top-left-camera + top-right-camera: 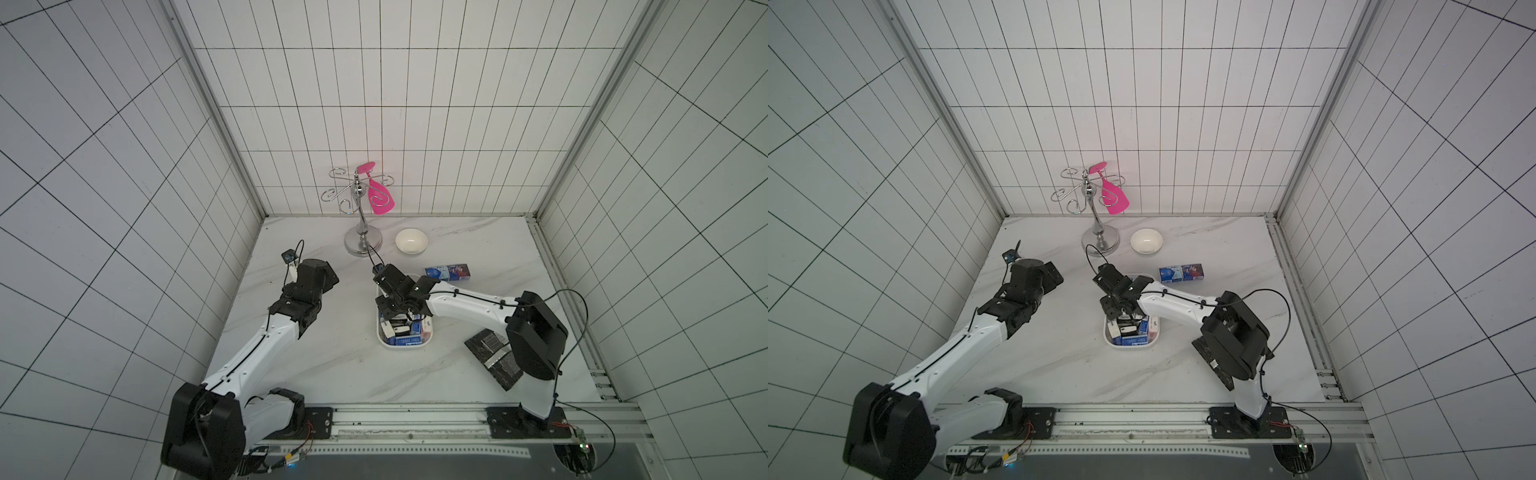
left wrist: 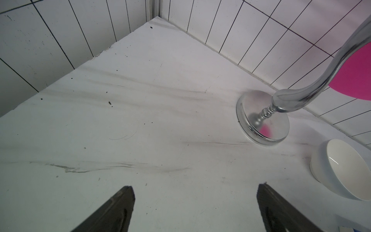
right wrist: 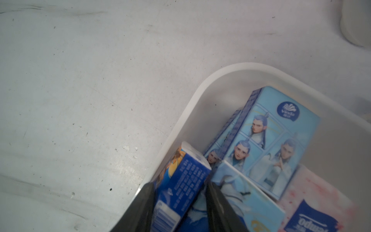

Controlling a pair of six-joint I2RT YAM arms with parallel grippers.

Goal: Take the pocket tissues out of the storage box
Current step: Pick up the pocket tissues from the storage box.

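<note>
The white storage box (image 1: pixel 405 346) (image 1: pixel 1105 332) sits mid-table, holding several pocket tissues in blue, black and pink wrappers. My right gripper (image 1: pixel 392 318) (image 1: pixel 1120 318) reaches down into the far half of the box. In the right wrist view this gripper (image 3: pixel 180 183) is part open around a dark blue packet (image 3: pixel 186 166), tilted up by the box rim (image 3: pixel 200 86). A light blue packet (image 3: pixel 277 144) and a pale pink one (image 3: pixel 313 192) lie beside it. More blue packets (image 1: pixel 447 273) (image 1: pixel 1181 274) lie on the table beyond the box. My left gripper (image 2: pixel 194 186) (image 1: pixel 330 278) hangs open and empty, left of the box.
A chrome hook stand (image 1: pixel 363 241) (image 2: pixel 263 120) with a pink spatula (image 1: pixel 379 199) stands at the back wall, with a small white bowl (image 1: pixel 411 241) (image 2: pixel 341 168) beside it. Black-and-silver foil pouches (image 1: pixel 492 357) lie under the right arm.
</note>
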